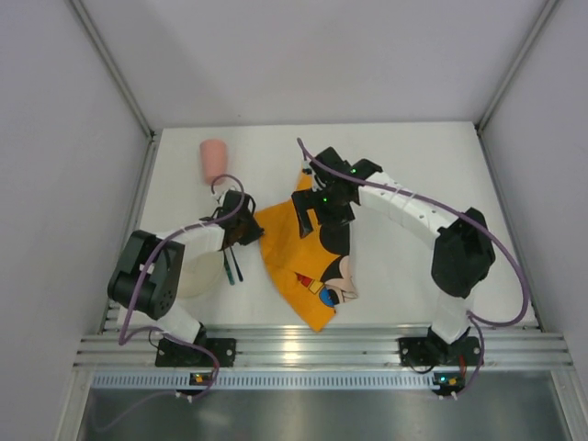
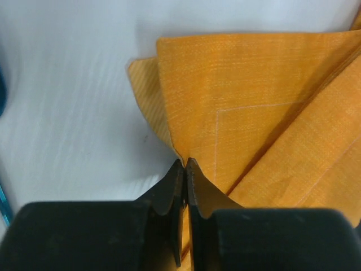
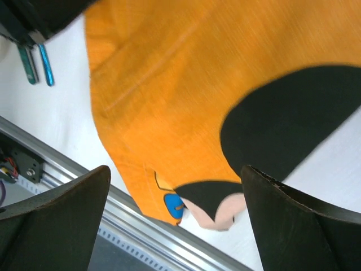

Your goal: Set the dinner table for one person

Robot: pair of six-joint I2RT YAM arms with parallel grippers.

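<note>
The dinner table [image 1: 413, 156] is a plain white top. An orange Mickey Mouse cloth mat [image 1: 308, 257] lies crumpled and partly folded on it, near the middle front. My left gripper [image 1: 246, 228] is shut on the mat's left corner; in the left wrist view the gripper [image 2: 185, 165] pinches the edge of the folded orange cloth [image 2: 254, 113]. My right gripper [image 1: 322, 209] is open and empty, hovering over the mat's far end. In the right wrist view the gripper [image 3: 175, 192] has its jaws wide apart above the mat [image 3: 169, 84].
A pink cup [image 1: 213, 161] lies at the far left of the table. A cream plate [image 1: 195, 277] sits under the left arm, with teal utensils [image 1: 230, 266] beside it; the utensils also show in the right wrist view [image 3: 36, 62]. The metal rail [image 1: 322, 347] runs along the near edge.
</note>
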